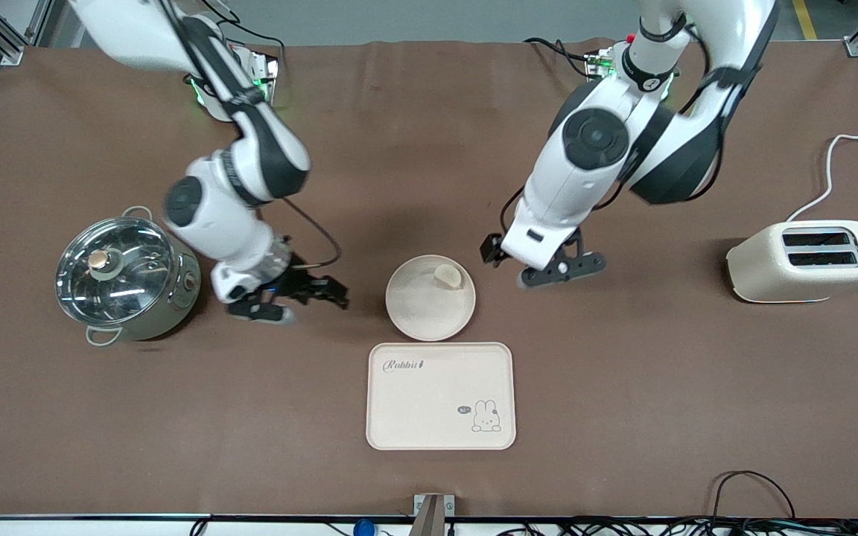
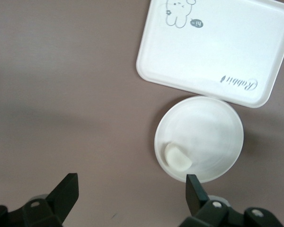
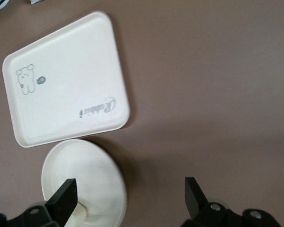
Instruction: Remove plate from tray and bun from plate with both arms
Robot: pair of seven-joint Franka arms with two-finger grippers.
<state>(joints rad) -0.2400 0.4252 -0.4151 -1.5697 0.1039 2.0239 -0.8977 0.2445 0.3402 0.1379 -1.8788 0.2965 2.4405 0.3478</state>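
The round cream plate [image 1: 430, 301] lies on the brown table just beyond the tray's edge, toward the robots. The small pale bun [image 1: 447, 276] rests on it near the rim; both show in the left wrist view, the plate [image 2: 203, 127] and the bun [image 2: 178, 158]. My left gripper [image 1: 518, 257] is open and empty, high over the table beside the plate toward the left arm's end [image 2: 131, 194]. My right gripper [image 1: 302, 300] is open and empty over the table between the pot and the plate [image 3: 129, 196]. The plate's edge [image 3: 85, 175] shows by one of its fingers.
A rectangular cream tray [image 1: 440, 395] with a rabbit drawing lies nearer the front camera than the plate. A steel pot with a glass lid [image 1: 125, 275] stands toward the right arm's end. A cream toaster [image 1: 805, 260] with its cord stands toward the left arm's end.
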